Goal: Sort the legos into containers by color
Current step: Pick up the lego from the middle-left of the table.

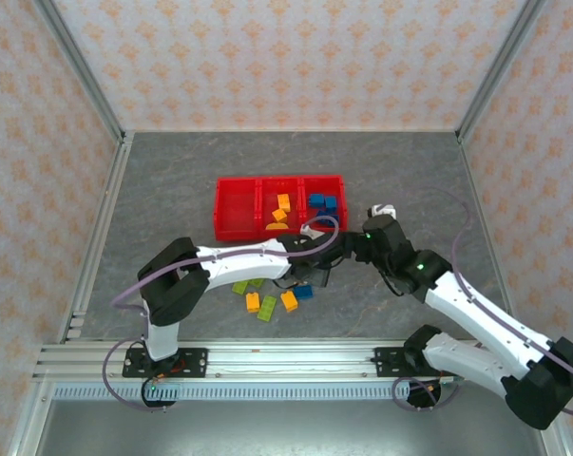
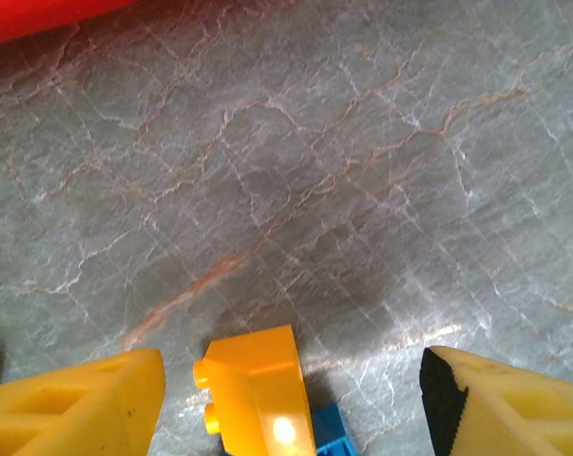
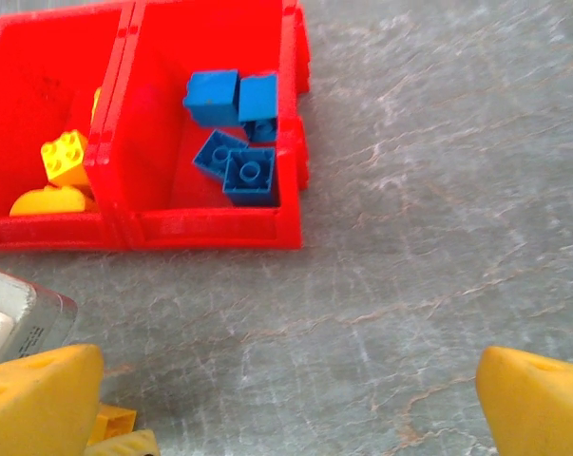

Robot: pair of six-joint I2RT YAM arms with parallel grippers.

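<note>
1. Loose legos [image 1: 267, 308]: green, orange and blue, clustered on the near worktop [image 1: 172, 190].
2. Left tool [image 2: 294, 375]: jaws apart, flanking an orange brick [image 2: 253, 389] without touching it; blue brick [image 2: 332, 432] just beside.
3. Right tool [image 3: 291, 404]: jaws wide, over worktop before the tray.
4. Red tray [image 1: 237, 207], farthest: orange pieces [image 1: 282, 209] in the middle compartment, blue pieces [image 1: 322, 201] in the right.

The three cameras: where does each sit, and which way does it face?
Top external: above and behind the robot, looking down on left arm, right arm, red tray.
Left wrist: on the left arm, looking down at an orange brick between the left fingers.
Right wrist: on the right arm, looking down at blue bricks past the right fingers.
Shared: top and right wrist both show the tray's blue bricks.
</note>
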